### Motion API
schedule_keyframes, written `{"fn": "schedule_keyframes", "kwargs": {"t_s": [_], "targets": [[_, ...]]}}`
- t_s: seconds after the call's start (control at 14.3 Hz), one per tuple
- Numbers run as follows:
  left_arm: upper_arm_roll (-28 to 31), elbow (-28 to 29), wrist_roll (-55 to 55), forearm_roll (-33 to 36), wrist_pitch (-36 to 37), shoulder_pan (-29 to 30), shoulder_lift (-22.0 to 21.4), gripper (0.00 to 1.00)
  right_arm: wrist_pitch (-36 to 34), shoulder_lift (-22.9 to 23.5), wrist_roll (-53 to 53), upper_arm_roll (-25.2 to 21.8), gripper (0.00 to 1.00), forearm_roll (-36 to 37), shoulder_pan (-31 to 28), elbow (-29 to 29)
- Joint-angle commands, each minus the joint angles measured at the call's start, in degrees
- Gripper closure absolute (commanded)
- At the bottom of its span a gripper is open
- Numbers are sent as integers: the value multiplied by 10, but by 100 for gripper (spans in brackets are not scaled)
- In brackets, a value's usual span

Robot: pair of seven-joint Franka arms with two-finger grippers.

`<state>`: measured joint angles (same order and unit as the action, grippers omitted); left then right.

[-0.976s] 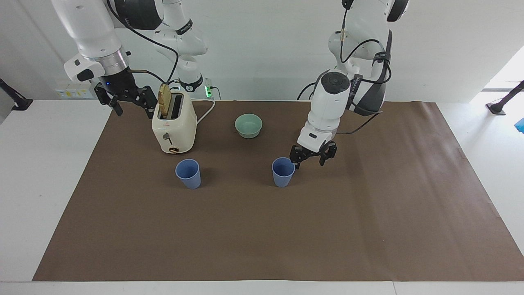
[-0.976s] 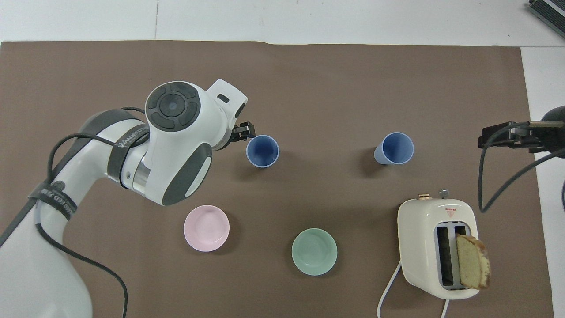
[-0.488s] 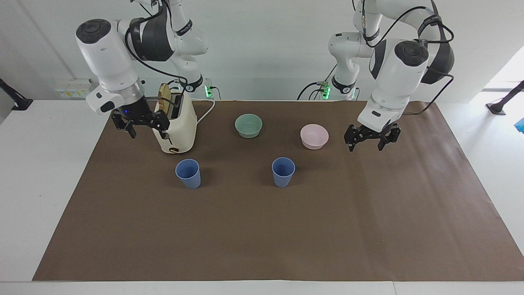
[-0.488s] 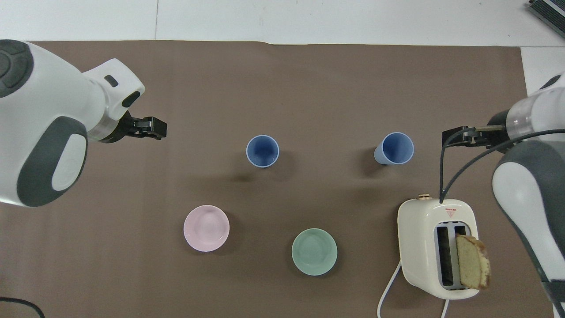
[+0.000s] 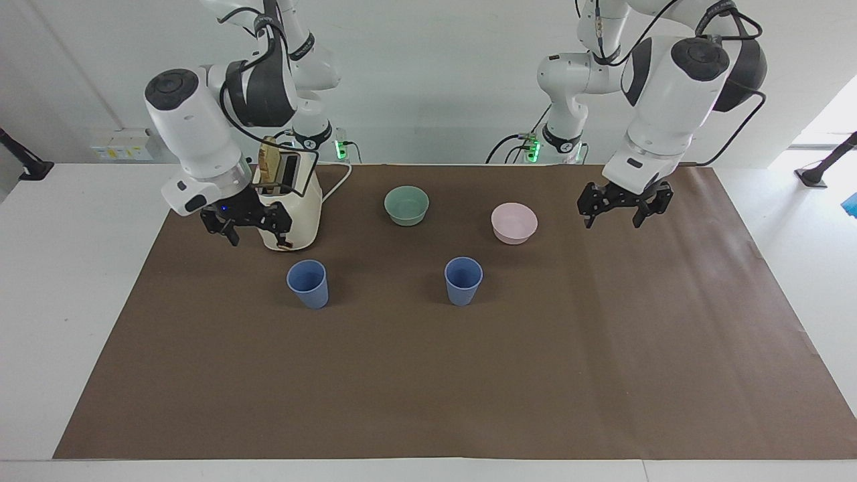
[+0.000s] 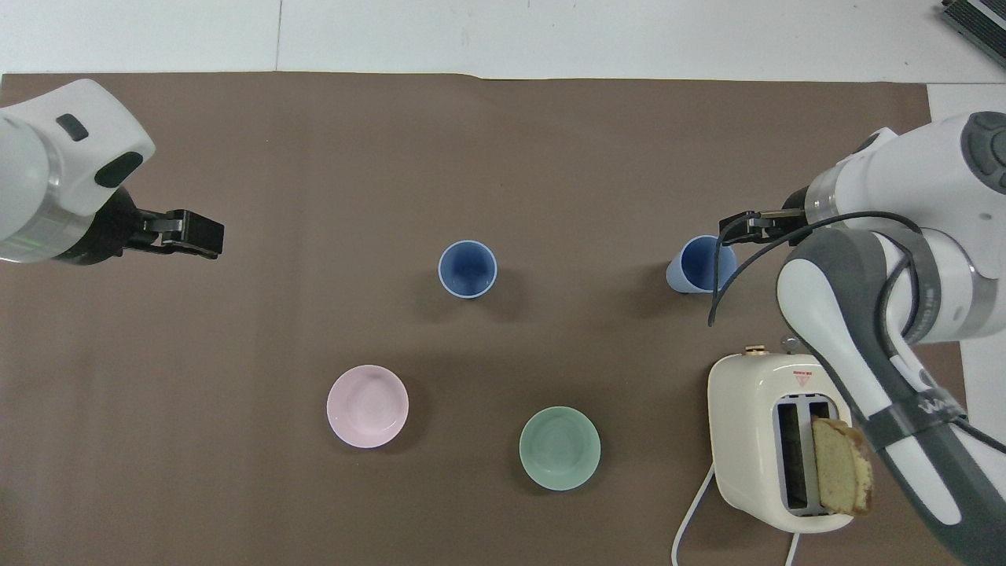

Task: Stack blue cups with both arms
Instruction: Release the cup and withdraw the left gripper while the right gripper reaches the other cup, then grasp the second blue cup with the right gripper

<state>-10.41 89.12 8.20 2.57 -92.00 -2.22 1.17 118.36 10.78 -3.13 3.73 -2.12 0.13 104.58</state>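
Two blue cups stand upright and apart on the brown mat. One cup is mid-table. The other cup is toward the right arm's end, farther from the robots than the toaster. My right gripper is open and empty, in the air beside the toaster, above that cup and apart from it. My left gripper is open and empty, raised over bare mat toward the left arm's end, well away from both cups.
A cream toaster holding a bread slice stands close to the right gripper. A pale green bowl and a pink bowl sit nearer to the robots than the cups.
The left gripper has drawn back from the mid-table cup to the left arm's end. The right gripper has come down past the toaster toward the other cup.
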Motion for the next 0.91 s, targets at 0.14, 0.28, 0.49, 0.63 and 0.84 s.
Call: {"fn": "schedule_keyframes", "kwargs": {"t_s": [0.14,0.28,0.49,0.63,0.84], "targets": [[2,6,-66,-38,31,46,-34,0,29,5,2,2,0,-12,4,31],[11,32,-130,-42,27,61,-51,0,30,3,5,2,0,-12,4,37],[13,38,-137,-42,30,67,-52,0,30,13,6,2,0,-12,4,45],[38,41,-137,-42,28,35,-53,0,44,19,1,2,0,-12,4,45],[75,46,-136,-42,31,-1,-53,0,45,19,7,2,0,-12,4,45]]}}
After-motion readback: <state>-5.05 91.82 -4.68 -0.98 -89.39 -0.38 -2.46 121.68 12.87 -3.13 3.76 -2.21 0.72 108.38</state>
